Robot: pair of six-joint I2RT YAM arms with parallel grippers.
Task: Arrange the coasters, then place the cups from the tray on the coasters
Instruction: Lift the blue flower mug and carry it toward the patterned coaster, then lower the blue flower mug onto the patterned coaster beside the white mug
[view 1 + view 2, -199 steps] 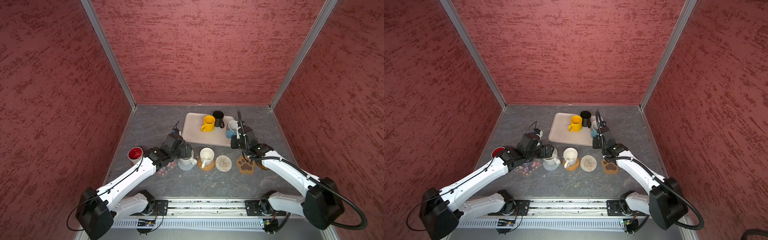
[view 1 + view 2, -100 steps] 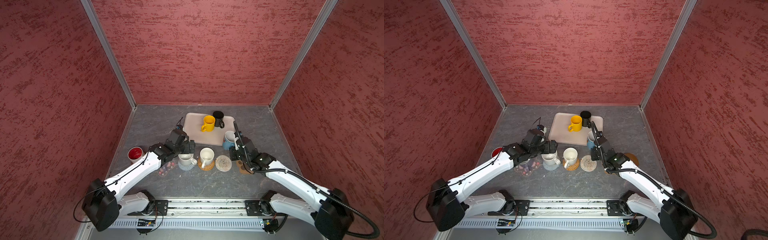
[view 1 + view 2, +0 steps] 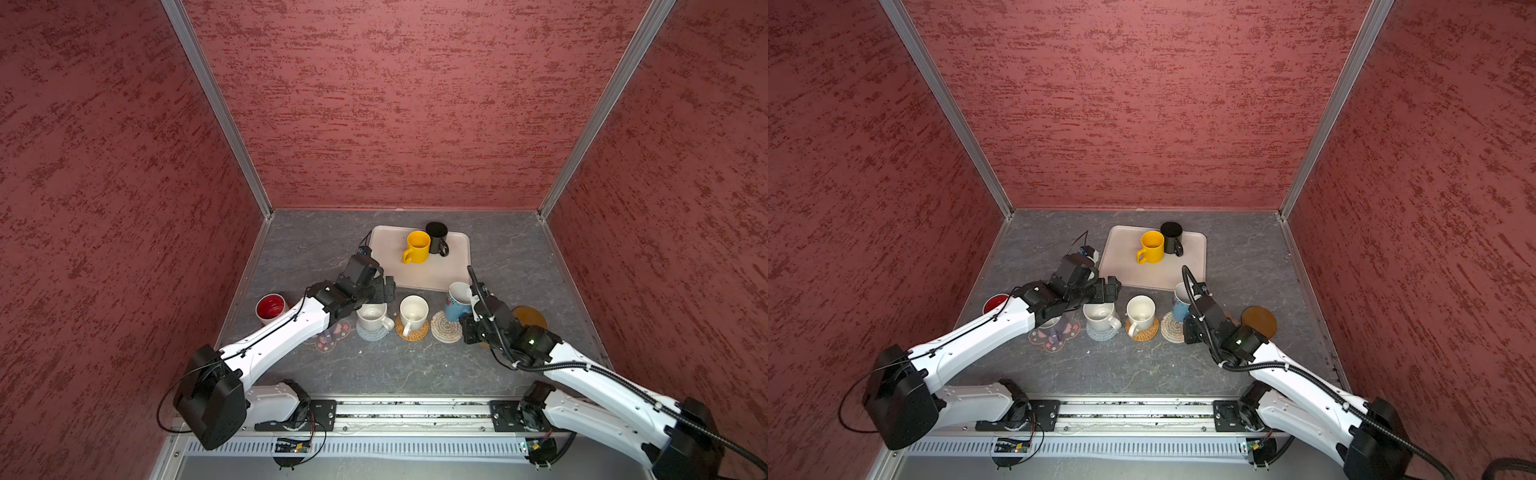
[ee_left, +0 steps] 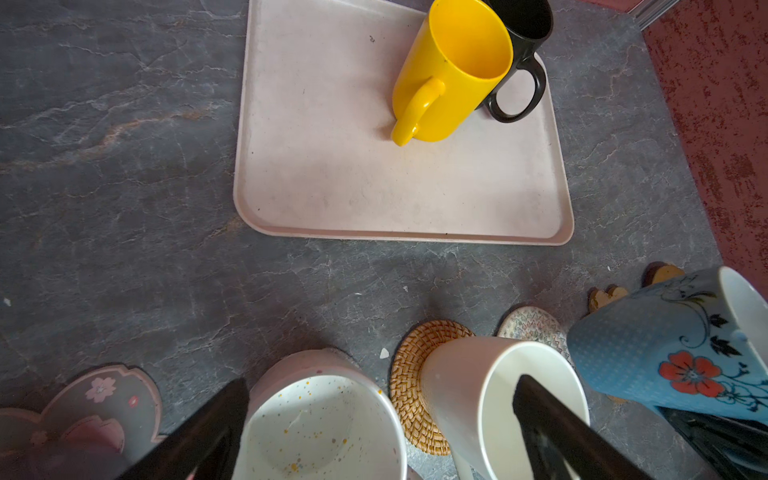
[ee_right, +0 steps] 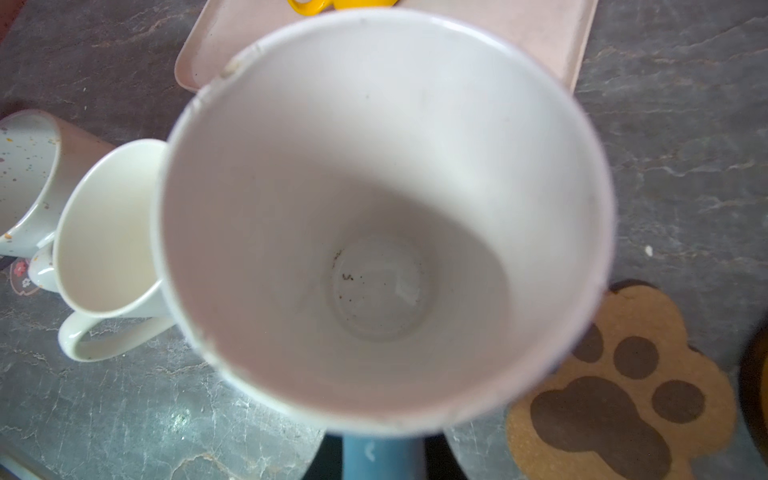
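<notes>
Right pincer [image 5: 380,457] clamps one glossy light blue mug [image 3: 454,308], left pincer [image 4: 380,415] gapes wide, three woven round coasters [image 3: 371,333] [image 3: 417,331] [image 3: 444,328] near them, two glossy mugs [image 3: 417,246] [image 3: 436,237] on smooth tray [image 3: 415,278] beyond.

White arms [image 3: 282,336], blk joints [image 3: 212,395], blk cables [image 3: 552,365]

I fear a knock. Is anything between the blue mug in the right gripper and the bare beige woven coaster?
Nothing visible. The blue mug hangs at the far edge of the beige coaster; the white mug on the orange coaster stands close beside it.
</notes>
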